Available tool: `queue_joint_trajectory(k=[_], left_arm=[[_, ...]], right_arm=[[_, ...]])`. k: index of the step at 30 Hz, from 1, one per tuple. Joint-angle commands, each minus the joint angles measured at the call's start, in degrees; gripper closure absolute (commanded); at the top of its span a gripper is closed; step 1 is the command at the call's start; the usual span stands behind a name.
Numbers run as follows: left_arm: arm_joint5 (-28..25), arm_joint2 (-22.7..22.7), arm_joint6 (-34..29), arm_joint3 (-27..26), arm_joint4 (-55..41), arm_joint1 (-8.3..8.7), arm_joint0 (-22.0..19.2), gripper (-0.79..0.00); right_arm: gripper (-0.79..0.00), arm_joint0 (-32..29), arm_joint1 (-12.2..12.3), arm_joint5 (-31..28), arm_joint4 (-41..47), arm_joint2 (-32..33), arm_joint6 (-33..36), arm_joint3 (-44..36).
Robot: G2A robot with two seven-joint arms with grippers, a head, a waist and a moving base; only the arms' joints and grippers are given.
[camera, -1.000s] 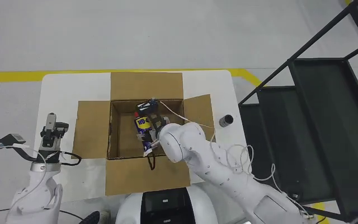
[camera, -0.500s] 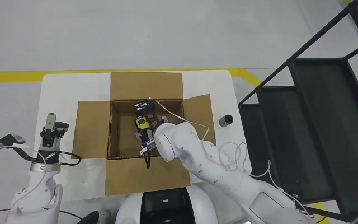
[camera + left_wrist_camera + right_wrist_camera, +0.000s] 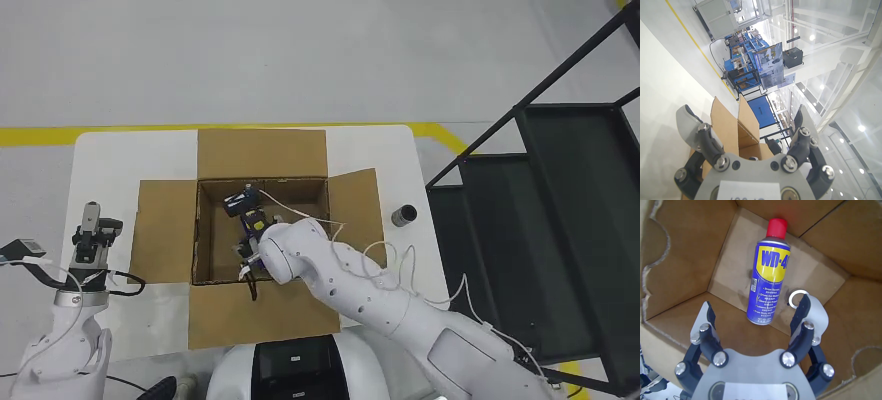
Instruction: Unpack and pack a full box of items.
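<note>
An open cardboard box (image 3: 262, 155) stands mid-table with its flaps spread. On its floor lies a blue and yellow spray can (image 3: 768, 279) with a red cap, and a small white ring (image 3: 796, 296) rests beside it. My right gripper (image 3: 756, 305) hangs open inside the box, just above the can's bottom end, touching nothing. From above, the right gripper (image 3: 248, 215) and its arm cover most of the can (image 3: 256, 228). My left gripper (image 3: 90, 225) is open and empty over the table's left edge, with the box (image 3: 745, 130) ahead of it (image 3: 743, 113).
A small dark cylinder (image 3: 404, 215) stands on the white table (image 3: 380, 150) right of the box. Black metal stairs (image 3: 540, 200) rise just past the table's right side. A yellow floor line runs behind the table.
My right arm has swung left and lower into the box, and it now covers more of the spray can in the top view. The left arm has kept still.
</note>
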Motion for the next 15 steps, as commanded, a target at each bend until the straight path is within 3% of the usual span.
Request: queue_joint_trajectory(k=[1, 8, 15], left_arm=[[0.00, 0.00, 0.00, 0.00, 0.00, 0.00, 0.00, -0.785], [0.00, 0.00, 0.00, 0.00, 0.00, 0.00, 0.00, -0.785], [0.00, 0.00, 0.00, 0.00, 0.00, 0.00, 0.00, -0.785]], right_arm=[[-0.785, 1.17, -0.93, 0.11, 1.23, -0.95, -1.04, 3.11], [-0.785, 4.44, -4.17, 0.70, 4.07, -3.73, -4.36, 12.35], [-0.785, 6.02, -5.89, 0.62, 5.24, -3.75, -6.17, 17.76]])
